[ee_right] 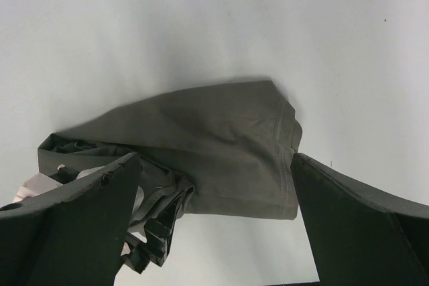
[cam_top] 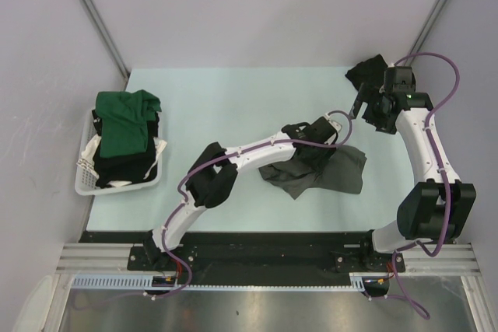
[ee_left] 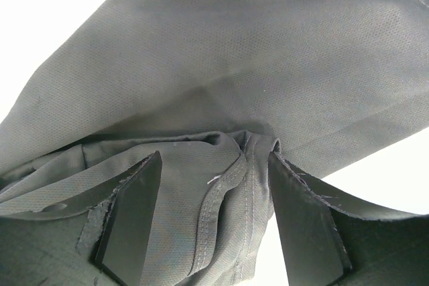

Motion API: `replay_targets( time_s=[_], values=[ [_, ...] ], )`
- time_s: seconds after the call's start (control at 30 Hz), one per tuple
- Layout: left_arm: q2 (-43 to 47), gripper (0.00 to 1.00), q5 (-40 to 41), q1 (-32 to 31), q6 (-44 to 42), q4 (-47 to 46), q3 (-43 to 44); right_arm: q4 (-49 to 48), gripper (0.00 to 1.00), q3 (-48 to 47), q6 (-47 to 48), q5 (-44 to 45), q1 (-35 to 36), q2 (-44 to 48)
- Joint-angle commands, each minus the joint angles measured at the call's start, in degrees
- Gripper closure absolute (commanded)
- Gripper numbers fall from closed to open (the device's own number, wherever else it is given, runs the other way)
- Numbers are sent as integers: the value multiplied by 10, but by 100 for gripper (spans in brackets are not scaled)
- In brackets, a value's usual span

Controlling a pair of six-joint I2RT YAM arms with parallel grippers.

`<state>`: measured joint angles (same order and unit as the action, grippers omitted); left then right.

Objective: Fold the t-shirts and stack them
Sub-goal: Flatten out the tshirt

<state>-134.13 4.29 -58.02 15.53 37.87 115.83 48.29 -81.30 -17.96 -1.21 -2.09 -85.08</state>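
1. Charcoal t-shirt (cam_top: 346, 172) lies crumpled on the desk (cam_top: 233, 99), right of centre.
2. Looks light and floppy, so I'd pinch the stitched hem (ee_left: 224, 192).
3. Left gripper (ee_left: 214, 162) straddles that hem, half-open; right gripper (ee_right: 216, 159) hovers wide, empty.

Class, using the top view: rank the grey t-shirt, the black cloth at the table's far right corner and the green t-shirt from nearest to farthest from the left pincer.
1. Grey t-shirt: directly at the left pincer, right of the table's centre.
2. Black cloth: far right corner, beside the right arm.
3. Green t-shirt: on top of the white basket, far left.
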Motion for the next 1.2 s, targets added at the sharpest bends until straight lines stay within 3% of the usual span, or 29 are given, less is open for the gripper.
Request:
replay_targets(
  time_s=[0.0, 0.83, 0.93, 1.13, 1.17],
  values=[
    [-3, 31, 8, -2, -3, 1, -4, -7, 0, -2, 1, -6, 2, -4],
    [3, 52, 22, -3, -1, 11, -2, -7, 0, -2, -1, -16, 2, -2],
    [3, 65, 23, -3, -1, 19, 8, -7, 0, -2, -1, -17, 3, -3],
    [6, 100, 41, -2, -1, 40, 28, -8, 0, -1, -1, -16, 7, -5],
    [8, 100, 46, -2, -1, 43, 29, -9, 0, -2, -1, -16, 9, -5]
  ],
)
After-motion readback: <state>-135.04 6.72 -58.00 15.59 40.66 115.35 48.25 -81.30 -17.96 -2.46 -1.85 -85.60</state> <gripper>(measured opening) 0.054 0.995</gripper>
